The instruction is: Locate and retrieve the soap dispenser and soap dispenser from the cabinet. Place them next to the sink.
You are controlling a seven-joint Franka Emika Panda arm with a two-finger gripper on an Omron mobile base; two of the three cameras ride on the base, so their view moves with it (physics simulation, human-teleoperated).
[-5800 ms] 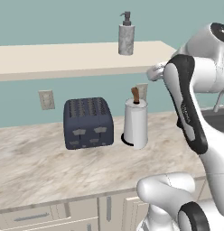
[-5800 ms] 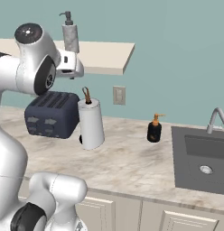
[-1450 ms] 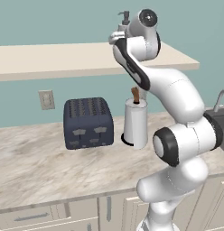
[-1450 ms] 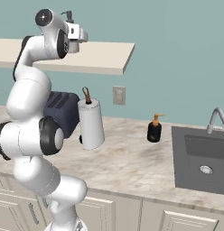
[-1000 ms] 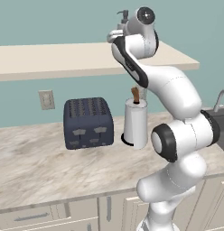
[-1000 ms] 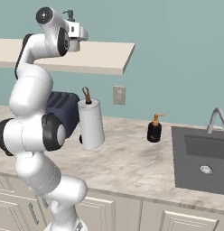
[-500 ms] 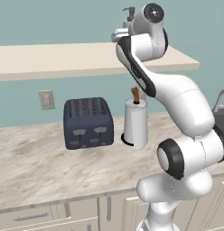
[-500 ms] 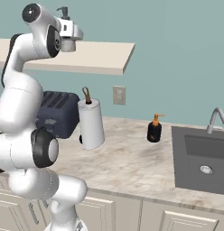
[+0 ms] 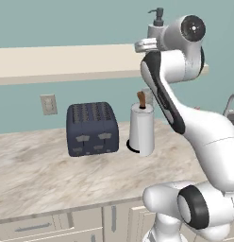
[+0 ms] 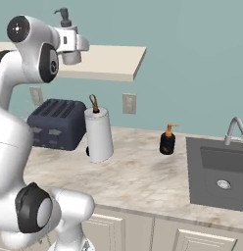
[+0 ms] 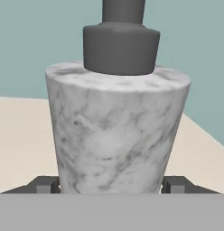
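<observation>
The taller soap dispenser (image 11: 116, 131), a grey speckled cylinder with a dark pump (image 9: 158, 14), sits between my gripper's (image 11: 111, 185) fingertips (image 11: 45, 185), which press on both of its sides. The gripper is shut on it just above the cream cabinet shelf (image 9: 67, 64), near the shelf's sink-side end. From the right base view, its pump (image 10: 63, 17) pokes up behind my hand (image 10: 70, 46). The squat black soap dispenser with an orange pump (image 10: 167, 141) stands on the marbled counter just left of the sink (image 10: 216, 166). Whether the grey bottle's base touches the shelf is hidden.
Under the shelf, a dark blue toaster (image 9: 92, 128) and a white paper-towel roll (image 9: 141, 130) stand on the counter. A curved silver faucet (image 10: 233, 128) rises behind the basin. Beige drawers and doors (image 9: 67, 224) run below the counter edge.
My hand and the grey bottle have shifted together: rightward in the left base view, leftward in the right base view. The arm's upper links have swung with them. The jaws stay the same.
</observation>
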